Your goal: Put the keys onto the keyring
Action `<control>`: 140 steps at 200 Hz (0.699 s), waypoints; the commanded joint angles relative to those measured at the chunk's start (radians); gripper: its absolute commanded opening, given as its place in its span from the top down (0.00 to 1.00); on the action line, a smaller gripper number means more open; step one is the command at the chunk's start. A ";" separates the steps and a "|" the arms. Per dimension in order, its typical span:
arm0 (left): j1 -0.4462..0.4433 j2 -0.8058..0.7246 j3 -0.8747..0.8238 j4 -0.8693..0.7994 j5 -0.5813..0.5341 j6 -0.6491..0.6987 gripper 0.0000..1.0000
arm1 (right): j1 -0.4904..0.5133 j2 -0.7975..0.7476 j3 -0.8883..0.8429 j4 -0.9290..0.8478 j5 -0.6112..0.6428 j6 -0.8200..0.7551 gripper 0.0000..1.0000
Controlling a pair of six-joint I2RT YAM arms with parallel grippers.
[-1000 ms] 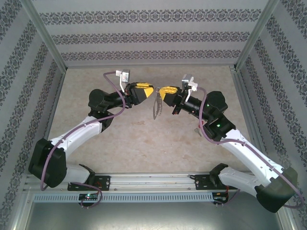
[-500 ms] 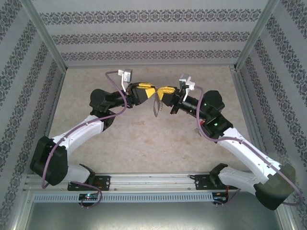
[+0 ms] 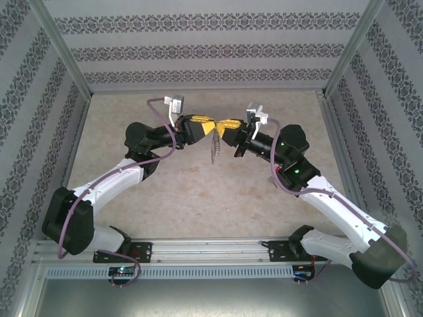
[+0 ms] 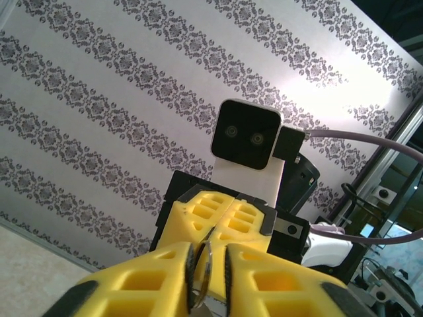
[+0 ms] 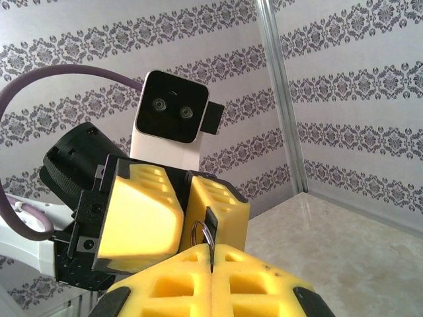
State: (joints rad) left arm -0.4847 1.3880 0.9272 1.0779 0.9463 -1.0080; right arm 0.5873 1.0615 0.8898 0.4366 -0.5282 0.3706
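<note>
— Where is the keyring?
— The keyring (image 3: 213, 146) hangs in the air above the middle of the table (image 3: 198, 198). It's a thin grey loop dangling just below the spot where the two hands meet, clear of the surface.
— Which hand carries it?
— From above I can't tell. The left hand (image 3: 205, 125) and the right hand (image 3: 225, 124) point at each other with their tips almost touching, and the top of the loop vanishes between them.
— What does the left wrist view give?
— Its yellow fingers (image 4: 145, 281) stand a narrow slit apart, with a strip of grey metal (image 4: 204, 274) edge-on in the slit. Whether the pads press on it I can't tell. Straight ahead are the right hand's yellow fingertips, with the right wrist camera (image 4: 246, 140) above them.
— And the right hand?
— Closed. In its own view the two yellow pads (image 5: 258, 281) lie together with only a seam between them. A small wire ring (image 5: 201, 232) stands up at the tip of that seam, in front of the left hand's fingers. What is pinched lower in the seam is hidden.
— And around them?
— The left wrist camera (image 5: 170, 115) sits above the left hand. Both arms arch in from the near edge of the table, and patterned wallpaper (image 3: 211, 49) closes the back and sides
</note>
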 commanded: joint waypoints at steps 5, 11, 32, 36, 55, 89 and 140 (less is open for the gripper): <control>-0.015 0.000 0.012 0.019 0.031 0.030 0.85 | 0.008 -0.001 0.034 0.045 0.006 0.004 1.00; -0.015 0.001 0.012 0.019 0.028 0.031 0.87 | 0.008 -0.002 0.033 0.043 0.007 0.005 1.00; -0.015 0.003 0.011 0.018 0.033 0.037 0.91 | 0.006 -0.002 0.030 0.040 0.008 0.002 1.00; -0.016 0.004 0.009 0.017 0.034 0.039 0.92 | 0.006 0.000 0.031 0.040 0.008 0.002 1.00; -0.015 0.000 0.008 -0.019 0.045 0.072 0.89 | 0.006 0.003 0.034 0.037 0.004 0.004 1.00; -0.015 -0.043 0.018 -0.235 0.049 0.235 0.73 | 0.006 0.012 0.038 0.027 0.001 0.000 1.00; -0.015 -0.078 0.009 -0.297 0.014 0.309 0.76 | 0.005 0.020 0.037 0.029 0.000 0.001 1.00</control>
State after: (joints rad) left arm -0.4854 1.3338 0.9272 0.8291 0.9451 -0.7635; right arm 0.5873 1.0813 0.8902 0.4118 -0.5304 0.3706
